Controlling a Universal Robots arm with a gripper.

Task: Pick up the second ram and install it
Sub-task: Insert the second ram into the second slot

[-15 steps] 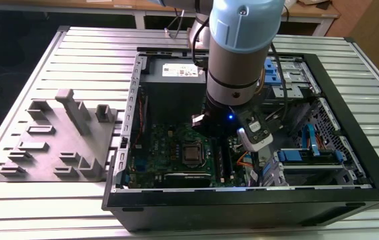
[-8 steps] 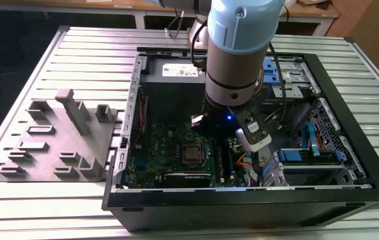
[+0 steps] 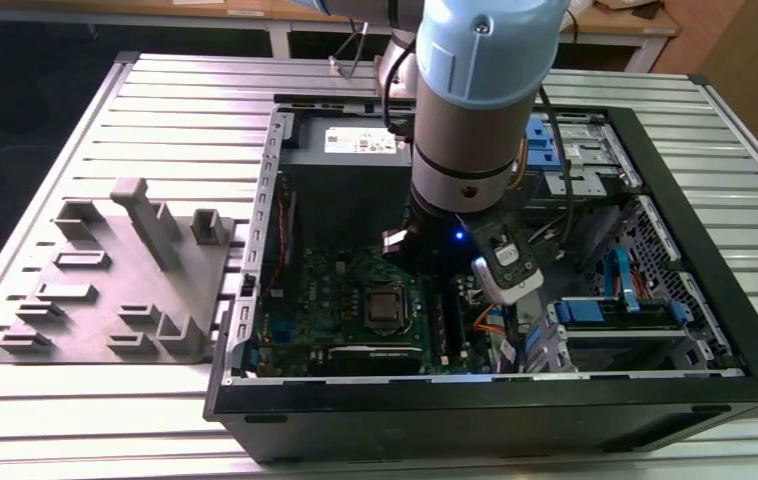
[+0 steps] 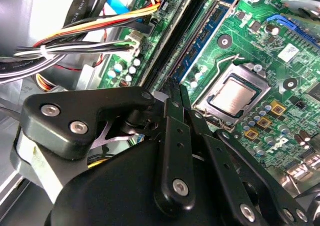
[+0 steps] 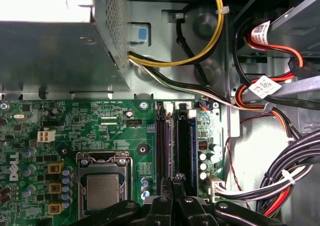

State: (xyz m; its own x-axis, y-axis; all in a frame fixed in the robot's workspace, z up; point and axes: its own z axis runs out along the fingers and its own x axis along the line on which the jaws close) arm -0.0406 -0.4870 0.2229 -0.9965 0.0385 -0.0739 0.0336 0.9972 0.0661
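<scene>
Watching for: a skewed seat, with the second ram (image 4: 207, 38) going down at one end only, contacts scraped or a latch left open.
Cause: the gripper (image 4: 174, 88) appears to meet the stick at one end rather than its middle, so I judge any push would land off-centre. The tips could also slide off the thin edge onto the motherboard (image 5: 125, 131).
Second hazard: the cable bundle (image 4: 75, 48) lies just beside the slot row and the linkage could snag it.
Arm pose: the arm (image 3: 466, 120) drops near-vertical into the open computer case (image 3: 486, 420), wrist low over the slots, on the exterior view's right of the CPU socket (image 3: 386, 308).
Claw: narrow, fingers drawn almost together; whether they pinch the stick, cannot tell.
Stick position: upright along the slots, between CPU socket and cables; fully seated or not, cannot tell.
</scene>
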